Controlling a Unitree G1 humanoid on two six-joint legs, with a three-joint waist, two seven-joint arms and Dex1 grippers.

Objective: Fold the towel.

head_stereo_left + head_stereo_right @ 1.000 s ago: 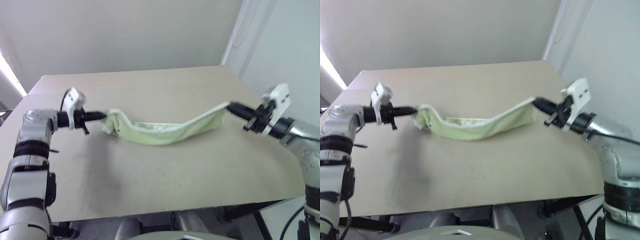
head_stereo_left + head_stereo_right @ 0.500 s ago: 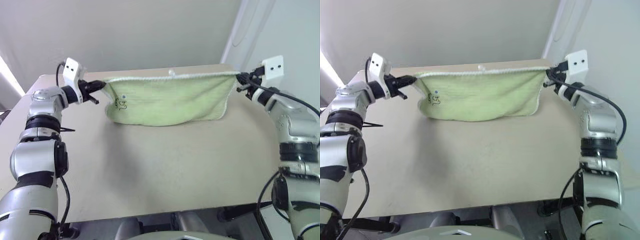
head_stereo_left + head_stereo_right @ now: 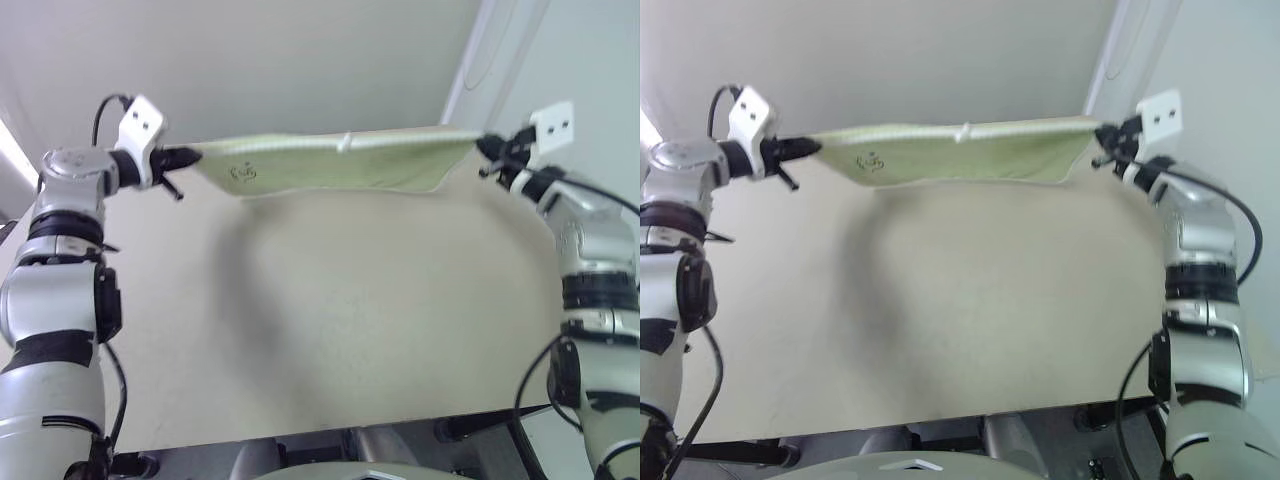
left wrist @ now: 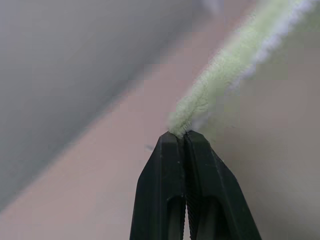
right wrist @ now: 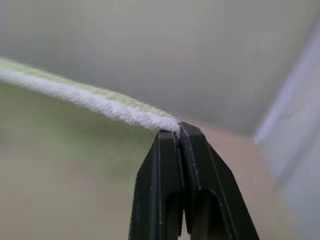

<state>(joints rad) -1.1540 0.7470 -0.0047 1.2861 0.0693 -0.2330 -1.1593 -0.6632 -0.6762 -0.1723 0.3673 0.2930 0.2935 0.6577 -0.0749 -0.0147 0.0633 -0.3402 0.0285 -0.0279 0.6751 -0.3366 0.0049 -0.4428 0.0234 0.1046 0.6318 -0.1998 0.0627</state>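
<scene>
Aloft, towel (image 3: 330,165) stretched above table (image 3: 330,330); left gripper (image 3: 190,156), right gripper (image 3: 487,148) each clamped tight on corner.

A: Is any text, label, brand or number to be read?

B: None can be made out. A small dark embroidered mark (image 3: 241,173) is seen on the towel (image 3: 330,165), near its left end, but its characters cannot be read.

A: Can it be told whether it is a letter or a logo?

B: That cannot be told; it is too small.
</scene>
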